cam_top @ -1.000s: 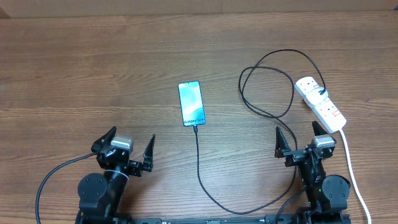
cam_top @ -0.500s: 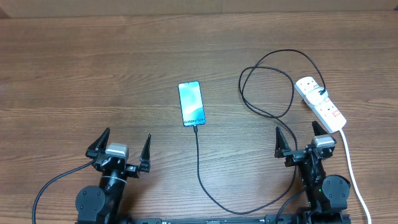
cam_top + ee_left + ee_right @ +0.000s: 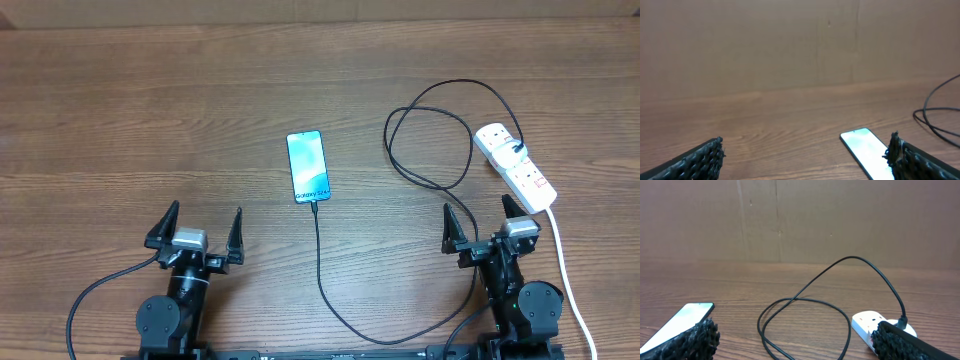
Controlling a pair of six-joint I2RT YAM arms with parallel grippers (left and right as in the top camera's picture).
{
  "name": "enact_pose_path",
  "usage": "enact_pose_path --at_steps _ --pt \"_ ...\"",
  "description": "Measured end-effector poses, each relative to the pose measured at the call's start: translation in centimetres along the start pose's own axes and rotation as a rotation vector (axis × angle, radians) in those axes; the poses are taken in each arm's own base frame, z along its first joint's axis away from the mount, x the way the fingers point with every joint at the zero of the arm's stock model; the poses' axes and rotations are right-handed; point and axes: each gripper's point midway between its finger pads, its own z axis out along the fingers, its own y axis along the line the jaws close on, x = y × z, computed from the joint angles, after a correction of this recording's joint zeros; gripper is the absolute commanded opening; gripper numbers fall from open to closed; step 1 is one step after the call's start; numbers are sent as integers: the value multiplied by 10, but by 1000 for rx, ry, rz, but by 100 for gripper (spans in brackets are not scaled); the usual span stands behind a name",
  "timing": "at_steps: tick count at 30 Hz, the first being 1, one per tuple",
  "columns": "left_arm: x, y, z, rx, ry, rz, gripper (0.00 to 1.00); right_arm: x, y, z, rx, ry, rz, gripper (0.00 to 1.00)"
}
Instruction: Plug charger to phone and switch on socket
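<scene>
Two grippers spread wide, empty: left gripper near-left of smartphone, right gripper near-right. Charger cable meets smartphone's near end; seating unclear. Power strip far right. Risk: reaching its switches snags looped cable, dragging smartphone.

We hold both black arms folded low, side by side; our black two-finger left gripper and right gripper point forward, fingers spread wide, gripping nothing.
</scene>
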Motion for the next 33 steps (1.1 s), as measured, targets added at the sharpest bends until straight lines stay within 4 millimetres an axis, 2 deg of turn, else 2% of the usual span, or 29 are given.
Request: enact_pose_path --at_steps 3,7,33 --pt "3 6 0 -24 13 -6 99 0 0 0 0 0 0 100" --pt "24 14 -2 -59 96 -25 100 0 0 0 -1 1 0 100" --pt "26 28 -3 -140 102 -51 100 0 0 0 -1 -1 0 100"
